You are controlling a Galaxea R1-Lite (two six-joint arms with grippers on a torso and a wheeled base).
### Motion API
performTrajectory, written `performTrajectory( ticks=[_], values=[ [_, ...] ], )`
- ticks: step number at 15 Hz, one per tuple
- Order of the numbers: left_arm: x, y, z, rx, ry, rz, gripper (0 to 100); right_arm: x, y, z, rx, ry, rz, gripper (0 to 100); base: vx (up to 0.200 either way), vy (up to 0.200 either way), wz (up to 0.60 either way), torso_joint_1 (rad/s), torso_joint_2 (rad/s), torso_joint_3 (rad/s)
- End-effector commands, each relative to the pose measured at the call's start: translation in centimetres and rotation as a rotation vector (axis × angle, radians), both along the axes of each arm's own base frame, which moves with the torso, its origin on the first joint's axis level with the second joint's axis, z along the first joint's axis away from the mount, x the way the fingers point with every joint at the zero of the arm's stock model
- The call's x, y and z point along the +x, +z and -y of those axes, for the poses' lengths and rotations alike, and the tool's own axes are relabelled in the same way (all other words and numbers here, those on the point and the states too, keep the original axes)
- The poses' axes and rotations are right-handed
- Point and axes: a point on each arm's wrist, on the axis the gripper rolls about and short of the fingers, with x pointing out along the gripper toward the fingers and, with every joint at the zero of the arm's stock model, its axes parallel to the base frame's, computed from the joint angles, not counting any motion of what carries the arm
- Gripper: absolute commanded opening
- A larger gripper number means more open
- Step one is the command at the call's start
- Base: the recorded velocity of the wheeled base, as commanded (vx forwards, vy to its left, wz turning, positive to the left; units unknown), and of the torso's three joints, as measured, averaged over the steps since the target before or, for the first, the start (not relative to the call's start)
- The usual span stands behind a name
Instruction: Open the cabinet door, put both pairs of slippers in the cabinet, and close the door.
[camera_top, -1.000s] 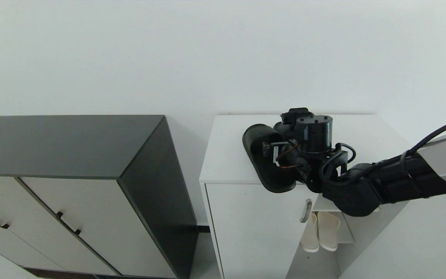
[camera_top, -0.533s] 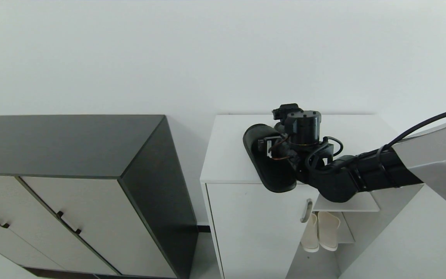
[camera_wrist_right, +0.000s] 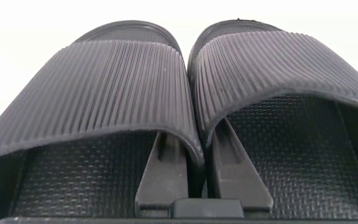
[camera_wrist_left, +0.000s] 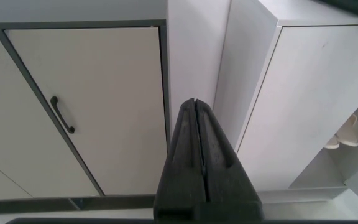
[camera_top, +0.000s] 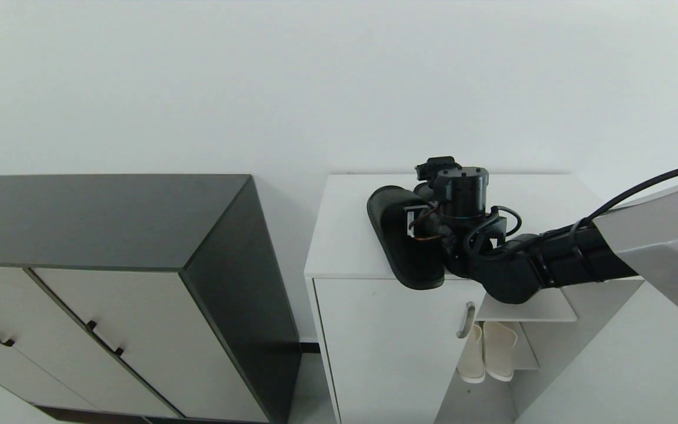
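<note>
On the white cabinet (camera_top: pixel 345 235) top: the black slippers (camera_top: pixel 401 247) lie side by side, heels just over the front edge.
My right claw (camera_wrist_right: pixel 196 155): one finger under each strap, pinching the pair's inner walls together.
Inside the open cabinet: white slippers (camera_top: pixel 486 351) on the lower shelf.
My left claw (camera_wrist_left: pixel 196 124): closed, fingers pressed together, low before the cabinets.

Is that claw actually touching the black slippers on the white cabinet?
Touching. In the right wrist view, the right gripper has one finger under each strap of the black slippers, pinching them together.
</note>
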Motion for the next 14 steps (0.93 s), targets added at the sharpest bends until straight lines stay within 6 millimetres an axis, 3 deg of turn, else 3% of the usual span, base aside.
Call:
performTrajectory(
  ticks=[1,4,11,14],
  values=[
    [0.0,0.0,0.0,0.0,0.0,-0.001,0,-0.5,0.9,0.3,0.011,0.002,0.014,0,0.0,0.0,0.0,0.0,0.0,0.0],
    [0.0,0.0,0.0,0.0,0.0,-0.001,0,-2.3,2.2,1.1,0.014,0.009,0.019,0,0.0,0.0,0.0,0.0,0.0,0.0],
    [0.0,0.0,0.0,0.002,0.005,-0.001,0,-14.2,2.4,5.6,-0.027,0.132,-0.068,0,0.0,0.0,0.0,0.0,0.0,0.0],
    [0.0,0.0,0.0,-0.002,0.006,-0.001,0,-16.1,2.6,5.8,-0.028,0.175,-0.066,0,0.0,0.0,0.0,0.0,0.0,0.0]
  ],
)
